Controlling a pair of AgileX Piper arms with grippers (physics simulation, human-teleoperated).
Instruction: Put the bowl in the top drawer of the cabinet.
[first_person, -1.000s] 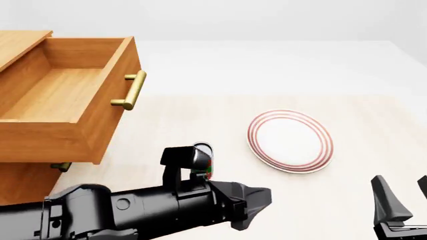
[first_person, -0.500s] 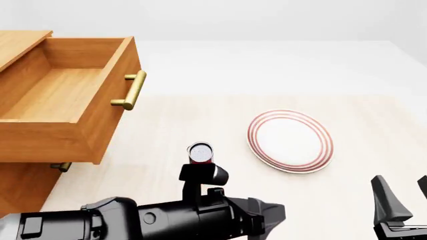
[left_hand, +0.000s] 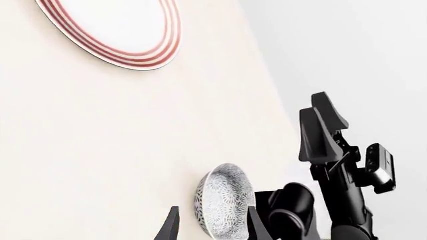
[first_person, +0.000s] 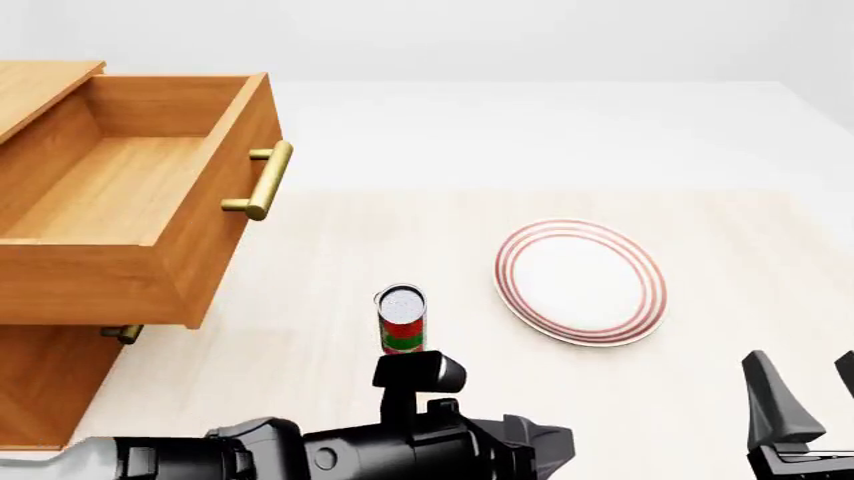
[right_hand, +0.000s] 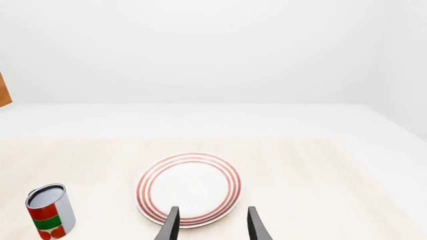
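Bowl (left_hand: 223, 202) sits right ahead of our left gripper (left_hand: 210, 227), speckled and on the table (left_hand: 120, 150), seen only through the left wrist camera; from the front view it is hidden, most likely under our own left arm (first_person: 334, 455) low in that picture. Our left fingers (left_hand: 172, 227) stand apart with the bowl's near side between their tips, but we cannot tell whether they touch it, and nothing is gripped yet. We judge this spread is set to take the bowl's rim or body, so the step in hand is the approach to the grasp. Our right gripper (right_hand: 210, 225) also hangs open and holding nothing, parked at the near right, its camera looking over the red-ringed plate (right_hand: 189, 189) and the can (right_hand: 49, 210). The top drawer (first_person: 127, 205) already stands pulled out of the cabinet (first_person: 40, 380), bare inside, well apart to the left. The can (first_person: 400, 318) stands between, so the carry should pass clear of it.
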